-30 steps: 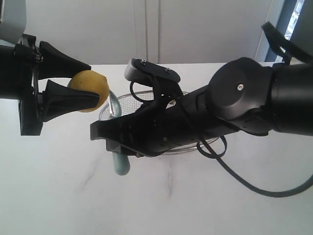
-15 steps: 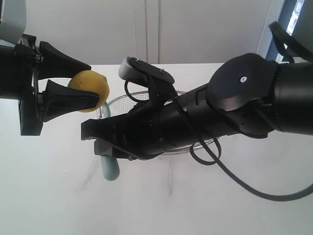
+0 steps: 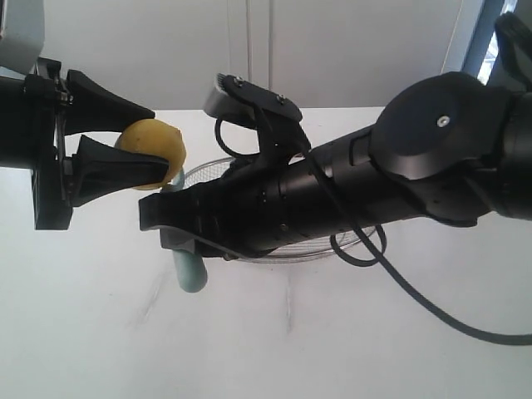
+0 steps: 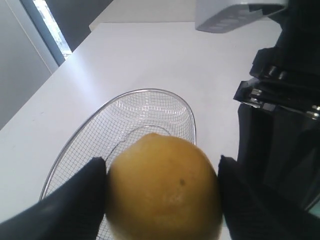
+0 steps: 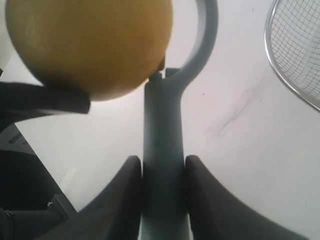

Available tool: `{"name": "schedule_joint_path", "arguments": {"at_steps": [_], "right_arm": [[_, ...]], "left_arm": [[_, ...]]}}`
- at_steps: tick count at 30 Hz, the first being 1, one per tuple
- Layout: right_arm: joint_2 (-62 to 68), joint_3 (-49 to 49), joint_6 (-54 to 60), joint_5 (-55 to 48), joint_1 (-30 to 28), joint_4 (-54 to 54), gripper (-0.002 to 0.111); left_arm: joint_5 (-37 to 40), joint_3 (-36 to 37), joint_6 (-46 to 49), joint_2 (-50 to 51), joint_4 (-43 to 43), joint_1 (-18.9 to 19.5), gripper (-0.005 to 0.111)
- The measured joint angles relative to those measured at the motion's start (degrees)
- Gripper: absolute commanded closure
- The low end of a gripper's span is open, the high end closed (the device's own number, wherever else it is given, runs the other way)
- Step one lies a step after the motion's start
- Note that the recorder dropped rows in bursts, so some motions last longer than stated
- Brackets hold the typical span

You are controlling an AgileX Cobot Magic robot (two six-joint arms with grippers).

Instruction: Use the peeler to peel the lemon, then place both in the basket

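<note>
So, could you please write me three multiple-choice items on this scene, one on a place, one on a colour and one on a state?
1. Where is the lemon?
A. on a plate
B. in a drawer
C. in the left gripper

2. What colour is the handle of the peeler?
A. pale teal-green
B. red
C. black

3. What state is the right gripper in?
A. open and empty
B. shut on the peeler
C. shut on a spoon

Answers:
1 C: the left wrist view shows a black finger on each side of the fruit.
2 A: the handle looks teal-green in the right wrist and exterior views.
3 B: both fingers press against the handle.
</note>
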State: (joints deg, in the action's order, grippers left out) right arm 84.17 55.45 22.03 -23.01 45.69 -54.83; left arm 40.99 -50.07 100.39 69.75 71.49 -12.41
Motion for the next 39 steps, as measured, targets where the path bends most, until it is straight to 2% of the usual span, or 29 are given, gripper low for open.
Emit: {"name": "schedule_joint_path", "arguments": {"at_steps": [4,11,17,31,39], "right_arm": [[0.0,0.0,0.0,0.1,-0.3,1.0,0.108],[-0.2,0.0,0.0,-1.6,-4.1,1.8,0.108],[-6.4,0.0,0.0,-2.6,-4.7,4.5,0.108],[-24.6,0.0,-11.6,-3.6,-4.7,28.5,0.108],[-28.0,0.0,-12.0,-7.7,-4.7,32.8,0.108]], "left_arm": [[0.0,0.0,0.0,0.0,0.0,0.0,0.107],[0.0,0.0,0.0,0.0,0.0,0.0,0.107],[0.0,0.0,0.0,0.0,0.0,0.0,0.107],[0.0,0.0,0.0,0.0,0.0,0.0,0.107],[0.0,0.0,-1.7,0.0,0.0,0.0,0.107]]}}
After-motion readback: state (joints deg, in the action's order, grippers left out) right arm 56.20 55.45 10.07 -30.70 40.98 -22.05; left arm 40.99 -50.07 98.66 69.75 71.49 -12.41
